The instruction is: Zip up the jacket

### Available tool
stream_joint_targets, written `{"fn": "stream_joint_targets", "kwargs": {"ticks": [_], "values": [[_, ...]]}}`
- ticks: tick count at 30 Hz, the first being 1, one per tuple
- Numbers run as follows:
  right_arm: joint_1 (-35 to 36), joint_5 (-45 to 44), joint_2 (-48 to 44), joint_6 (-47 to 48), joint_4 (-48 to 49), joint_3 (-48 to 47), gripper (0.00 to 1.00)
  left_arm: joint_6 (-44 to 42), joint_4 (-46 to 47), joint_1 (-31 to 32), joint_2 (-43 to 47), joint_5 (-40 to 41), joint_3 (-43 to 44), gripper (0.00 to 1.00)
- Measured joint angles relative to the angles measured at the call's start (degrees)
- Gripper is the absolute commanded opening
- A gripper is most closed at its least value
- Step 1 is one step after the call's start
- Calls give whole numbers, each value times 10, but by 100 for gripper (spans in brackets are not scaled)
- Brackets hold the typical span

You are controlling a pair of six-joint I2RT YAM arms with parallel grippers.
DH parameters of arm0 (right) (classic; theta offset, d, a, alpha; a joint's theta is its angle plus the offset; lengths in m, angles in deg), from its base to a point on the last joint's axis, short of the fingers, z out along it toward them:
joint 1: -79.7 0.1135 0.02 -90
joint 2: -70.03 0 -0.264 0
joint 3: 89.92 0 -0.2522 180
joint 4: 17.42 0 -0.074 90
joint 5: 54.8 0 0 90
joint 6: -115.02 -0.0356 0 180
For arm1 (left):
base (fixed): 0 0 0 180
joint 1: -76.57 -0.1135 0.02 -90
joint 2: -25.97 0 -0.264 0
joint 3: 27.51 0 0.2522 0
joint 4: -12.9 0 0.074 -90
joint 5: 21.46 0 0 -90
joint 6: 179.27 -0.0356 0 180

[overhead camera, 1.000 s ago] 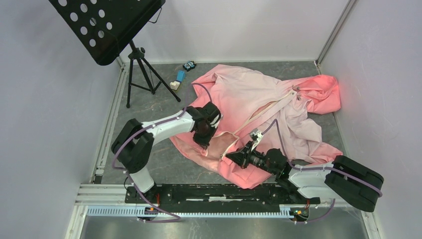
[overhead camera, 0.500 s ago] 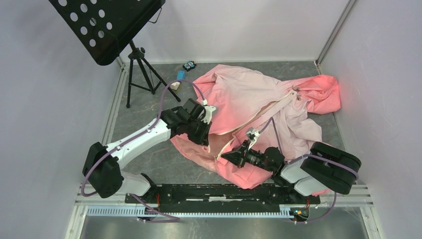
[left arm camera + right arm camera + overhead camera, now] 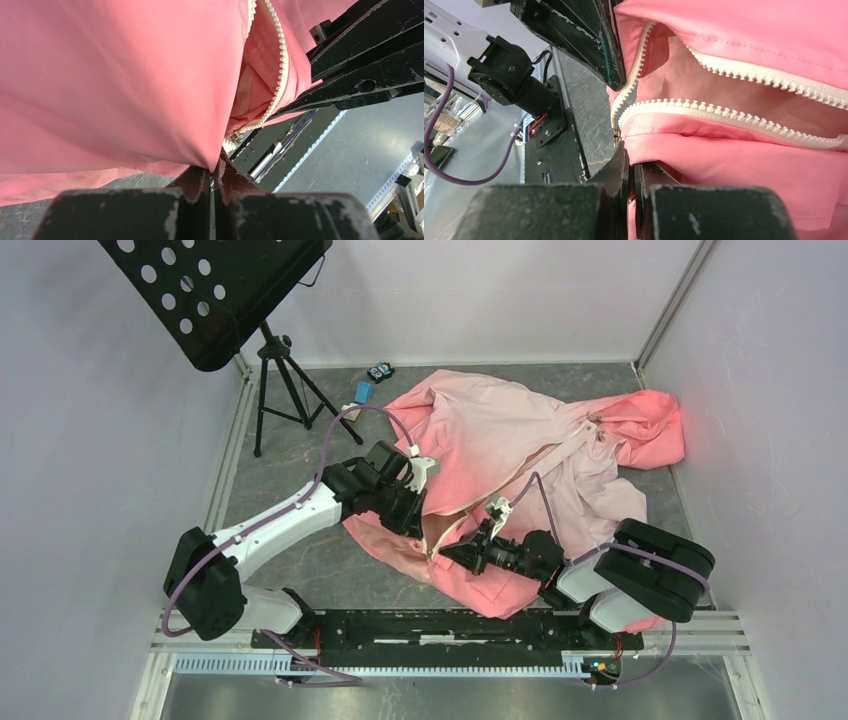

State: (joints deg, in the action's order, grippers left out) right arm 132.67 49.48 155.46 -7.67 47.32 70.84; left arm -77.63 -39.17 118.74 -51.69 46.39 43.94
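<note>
The pink jacket [image 3: 520, 455] lies spread on the grey floor, hood at the far right, its cream zipper strip [image 3: 545, 462] running diagonally toward the near hem. My left gripper [image 3: 418, 530] is shut on the left hem edge beside the zipper's bottom; in the left wrist view [image 3: 214, 172] pink fabric is pinched between the jaws, with zipper teeth [image 3: 280, 75] open beyond. My right gripper [image 3: 440, 553] is shut on the right hem edge; in the right wrist view [image 3: 630, 160] fabric is clamped, and the two open rows of zipper teeth [image 3: 724, 112] meet just above the tips.
A black music stand [image 3: 215, 290] on a tripod [image 3: 285, 390] stands at the far left. Small blue and white objects [image 3: 362, 392] lie behind the jacket. Walls close the floor on three sides. The black arm base rail [image 3: 450, 625] runs along the near edge.
The left arm's elbow swung left and its gripper lifted the hem by the zipper bottom. The right gripper moved left toward it.
</note>
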Motion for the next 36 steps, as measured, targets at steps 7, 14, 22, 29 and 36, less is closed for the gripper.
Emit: {"fn": "stream_joint_targets", "kwargs": {"ticks": [7,14,22,29,36], "values": [[6,2,9,5,4,-1,0,0,3,-1,3,0,0,2],[14,2,21,7,9,-3,0,0,4,-2,4,0,0,2],[17,2,21,8,16,-3,0,0,8,-4,4,-5,0,2],[18,-3,19,9,16,-3,1,0,8,-4,4,-5,0,2],[18,-14,11,10,16,-3,0,0,8,-4,4,-5,-2,2]]}}
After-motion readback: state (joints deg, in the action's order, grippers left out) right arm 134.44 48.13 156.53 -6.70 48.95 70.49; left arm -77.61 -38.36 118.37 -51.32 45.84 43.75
